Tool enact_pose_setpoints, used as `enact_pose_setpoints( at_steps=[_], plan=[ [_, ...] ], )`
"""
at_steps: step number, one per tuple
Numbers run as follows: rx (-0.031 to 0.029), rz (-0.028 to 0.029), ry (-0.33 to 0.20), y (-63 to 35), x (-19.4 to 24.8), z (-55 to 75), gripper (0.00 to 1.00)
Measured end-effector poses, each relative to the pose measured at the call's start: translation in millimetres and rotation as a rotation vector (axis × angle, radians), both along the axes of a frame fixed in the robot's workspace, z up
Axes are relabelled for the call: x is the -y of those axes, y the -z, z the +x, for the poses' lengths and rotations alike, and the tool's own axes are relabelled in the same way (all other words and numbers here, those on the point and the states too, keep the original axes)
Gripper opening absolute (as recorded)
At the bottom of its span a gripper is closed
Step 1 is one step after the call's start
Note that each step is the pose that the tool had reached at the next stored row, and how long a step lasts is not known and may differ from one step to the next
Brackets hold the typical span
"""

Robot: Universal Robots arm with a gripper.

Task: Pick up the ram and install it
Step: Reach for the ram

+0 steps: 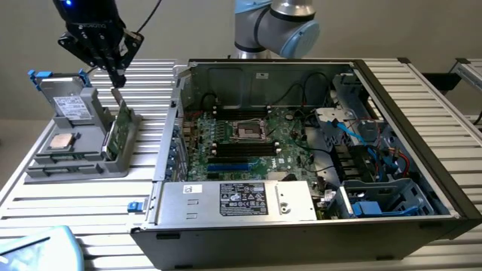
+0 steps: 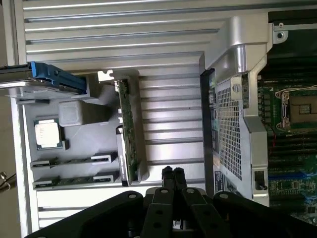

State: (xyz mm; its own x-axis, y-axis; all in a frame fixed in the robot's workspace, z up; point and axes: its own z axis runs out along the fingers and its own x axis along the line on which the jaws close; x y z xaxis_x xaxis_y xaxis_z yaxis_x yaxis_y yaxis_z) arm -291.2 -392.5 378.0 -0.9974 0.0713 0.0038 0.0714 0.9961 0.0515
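Note:
The ram (image 1: 119, 129) is two thin green sticks standing on their long edges in low slots of the grey holder (image 1: 90, 164), at the exterior view's left. My gripper (image 1: 118, 81) hangs high up near the holder's upright green card, fingers shut together with nothing between them and clear of the sticks. In the wrist view that card (image 2: 128, 134) runs along the holder's edge, and my gripper (image 2: 172, 172) sits a little to the side of it, toward the computer case. The motherboard's black slots (image 1: 245, 148) lie inside the open case.
The holder also carries a square silver processor chip (image 1: 62, 141), a silver drive with a white label (image 1: 71, 107) and the two narrow ram sticks (image 2: 74, 161). The open computer case (image 1: 421, 169) with its power supply (image 1: 237, 200) stands close beside the holder on a ribbed metal table (image 1: 75, 209).

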Motion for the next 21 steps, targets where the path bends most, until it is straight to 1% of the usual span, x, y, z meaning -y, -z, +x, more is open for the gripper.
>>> enact_pose_setpoints(
  at_steps=[14, 21],
  plan=[
    [0.0, -0.0004, -0.002, 3.4, 0.0, -63.5, 0.11],
    [0.0002, -0.0032, -0.008, 4.1, 1.3, -80.7, 0.11]
  ],
)
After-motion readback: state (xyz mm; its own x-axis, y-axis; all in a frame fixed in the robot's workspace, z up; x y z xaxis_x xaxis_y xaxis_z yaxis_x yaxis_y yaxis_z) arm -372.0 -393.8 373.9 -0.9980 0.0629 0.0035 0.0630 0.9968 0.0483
